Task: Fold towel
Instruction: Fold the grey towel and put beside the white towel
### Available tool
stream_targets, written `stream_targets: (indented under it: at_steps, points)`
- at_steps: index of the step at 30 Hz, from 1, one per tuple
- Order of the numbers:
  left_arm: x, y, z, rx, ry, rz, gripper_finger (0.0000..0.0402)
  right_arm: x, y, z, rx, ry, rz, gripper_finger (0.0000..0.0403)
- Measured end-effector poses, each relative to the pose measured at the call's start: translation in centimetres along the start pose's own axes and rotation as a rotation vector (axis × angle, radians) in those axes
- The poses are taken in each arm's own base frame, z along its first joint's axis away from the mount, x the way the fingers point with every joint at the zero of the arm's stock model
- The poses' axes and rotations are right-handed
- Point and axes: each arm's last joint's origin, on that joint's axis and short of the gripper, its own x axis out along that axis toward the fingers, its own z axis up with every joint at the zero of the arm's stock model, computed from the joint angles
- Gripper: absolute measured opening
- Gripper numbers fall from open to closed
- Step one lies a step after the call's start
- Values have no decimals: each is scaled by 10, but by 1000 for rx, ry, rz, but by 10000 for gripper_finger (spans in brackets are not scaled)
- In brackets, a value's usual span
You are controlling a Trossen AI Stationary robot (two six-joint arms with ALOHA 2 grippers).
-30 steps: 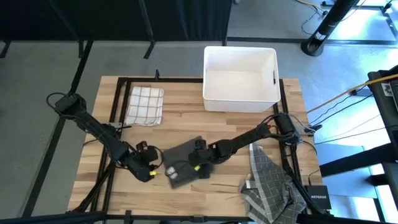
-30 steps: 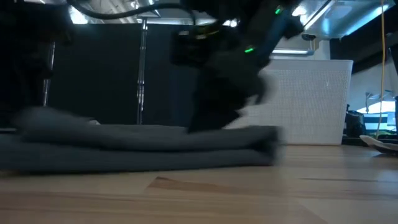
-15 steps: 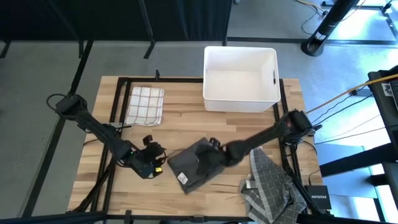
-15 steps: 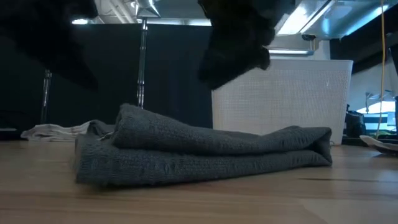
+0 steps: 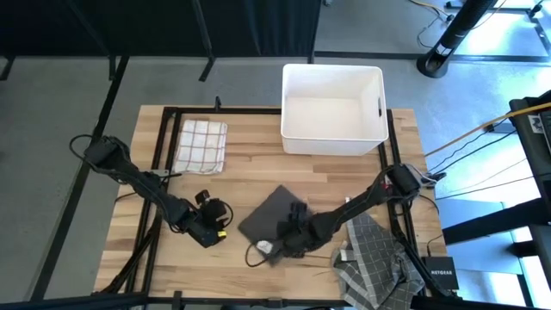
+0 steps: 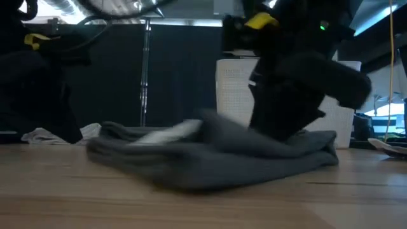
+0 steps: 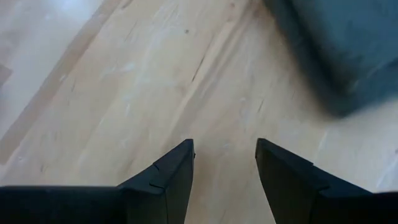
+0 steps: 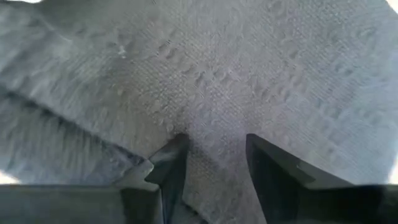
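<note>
Wooden table [image 5: 258, 164] carries the grey towel [image 5: 274, 220] mid-front, where the right end effector [image 5: 291, 241], fingers apart, moves over it, while the left end effector [image 5: 209, 226] waits beside it, empty and parted.

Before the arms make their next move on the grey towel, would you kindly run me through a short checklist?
1. Left gripper clear of the grey towel, over bare table: ok.
2. Left gripper empty, fingers apart: ok.
3. Right gripper over the grey towel's near part, fingers apart: ok.
4. Right gripper pinching cloth: cannot tell.
5. Grey towel folded flat: not ok, rumpled, white label showing.
6. Checked towel and white bin clear of the arms: ok.
</note>
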Motion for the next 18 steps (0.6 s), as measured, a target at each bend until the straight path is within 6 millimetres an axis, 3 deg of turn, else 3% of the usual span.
stream_targets:
  at_steps: [6, 9, 11, 14, 18]
  points:
    - [3, 0, -1, 28, 6, 12, 166, -6, -22, -20, -504, 295, -139, 167]
    - [3, 0, -1, 30, 7, 12, 166, -19, -29, -16, -610, 363, -240, 167]
    - [3, 0, -1, 38, 6, 12, 166, -37, -32, -2, -556, 334, -297, 167]
    - [3, 0, -2, 40, 6, 9, 166, -61, -29, 18, -342, 213, -258, 167]
    - [1, -2, -4, 33, 10, -3, 166, -73, -24, 33, 7, 22, -165, 167]
